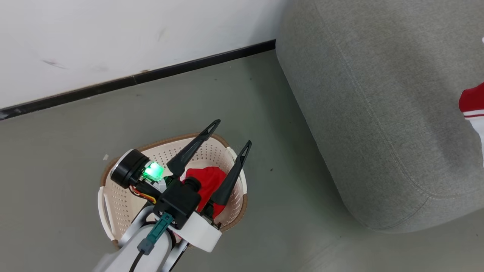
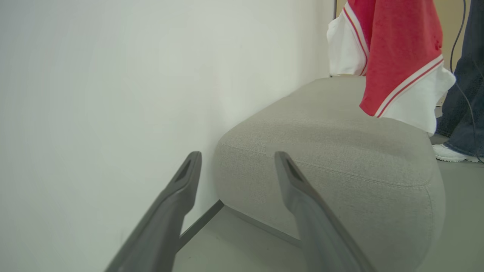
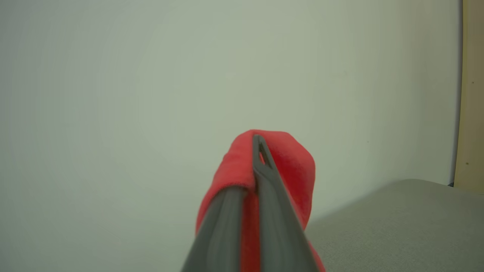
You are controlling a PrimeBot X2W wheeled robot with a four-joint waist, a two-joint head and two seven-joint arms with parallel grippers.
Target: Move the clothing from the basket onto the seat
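**Left tool** (image 1: 232,132): two long dark fingers spread wide, nothing between them. It hangs over the cream-white perforated plastic laundry basket with a brown woven-look rim (image 1: 121,204). Under its wrist, inside the basket, lies a crumpled bright red soft fabric garment (image 1: 204,177). The fingers point out towards the white wall (image 2: 94,94) and the cushion, not down. I cannot see any contact with the cloth.
Judgement: it is held open and ready over the piece it must fetch next, but not yet angled for the pick.

**Right tool** (image 3: 257,143): fingers pressed together, pinching a fold of a second bright red garment with white hems and thin stripe trim (image 2: 397,49). The cloth wraps over the fingertips and hangs below the tool. Beneath it lies the large grey fabric-upholstered sofa seat with rounded corners (image 1: 378,113). I cannot tell whether the hem touches the cushion.
Judgement: it is carried high so the cloth clears the cushion edge before being let go.

**Counts**
- Garments: 2, one under the left tool in the basket and one in the right tool over the seat
- Basket: 1
- Seat: 1
- Tools: 2

Beyond the hanging garment, a person's leg in dark jeans (image 2: 465,75) and one white shoe (image 2: 452,153) stand on the grey floor (image 1: 75,151).
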